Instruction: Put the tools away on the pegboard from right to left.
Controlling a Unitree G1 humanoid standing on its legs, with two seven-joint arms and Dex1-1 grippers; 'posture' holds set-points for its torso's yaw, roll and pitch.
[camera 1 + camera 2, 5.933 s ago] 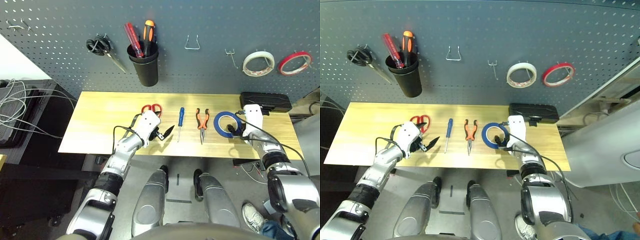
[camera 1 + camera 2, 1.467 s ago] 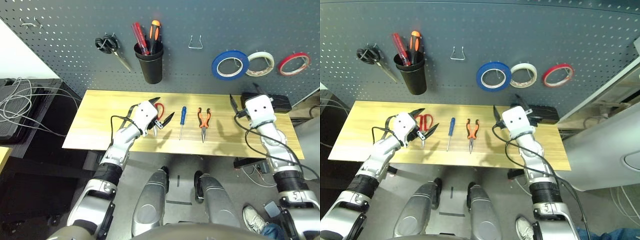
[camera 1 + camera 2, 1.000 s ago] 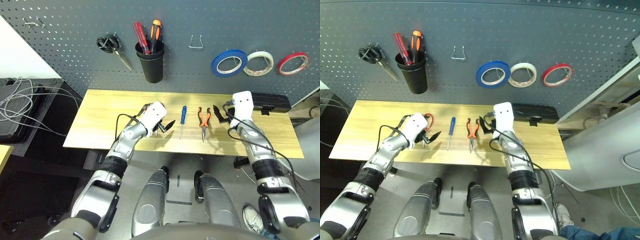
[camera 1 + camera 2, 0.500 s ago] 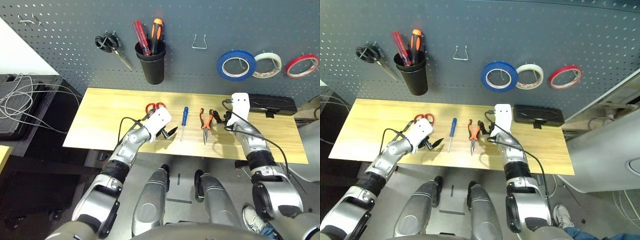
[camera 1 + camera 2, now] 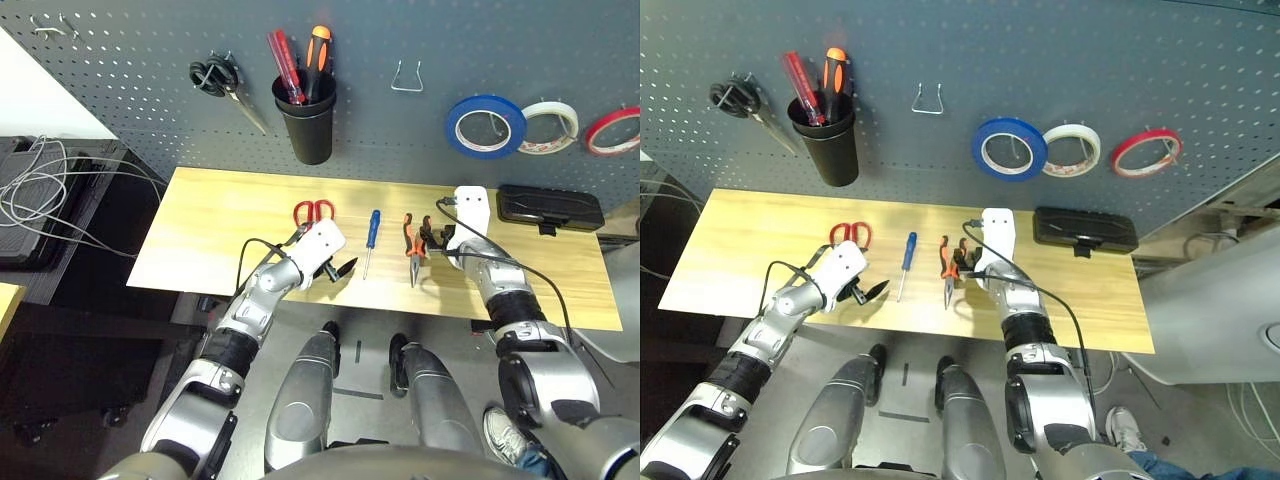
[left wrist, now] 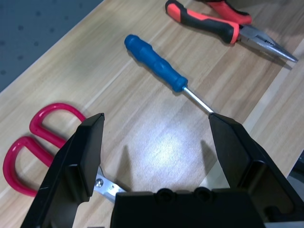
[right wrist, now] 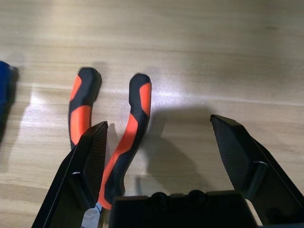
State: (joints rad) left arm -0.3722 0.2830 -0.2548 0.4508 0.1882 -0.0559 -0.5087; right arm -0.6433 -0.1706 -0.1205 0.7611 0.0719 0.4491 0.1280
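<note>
left eye view: the pegboard stands behind a wooden table. on the board hang black-handled scissors, a black cup with a red tool and an orange-and-black tool in it, a bare wire hook, then the blue tape roll, a white tape roll and a red tape roll at the picture's right edge. on the table lie, left to right, the red-handled scissors, the blue-handled screwdriver and the pliers, all with handles toward the board. the left gripper sits at the near side of the scissors, fingers spread. the right gripper is just beside the pliers on their right, low over the table. a black box lies at the table's back right.

right eye view: the same row, and here the red tape roll is whole, hanging on its peg.

left wrist view: the spread fingers frame bare wood; the scissors' red loops lie just outside one finger, with a bit of their metal blade touching or passing under its base. the screwdriver's shaft tip reaches close to the other finger, and the pliers' nose lies beyond.

right wrist view: the wide-apart fingers hold nothing. one pliers handle lies between them close to one finger, and the other handle lies just outside that finger. a sliver of blue shows at the picture's edge.
</note>
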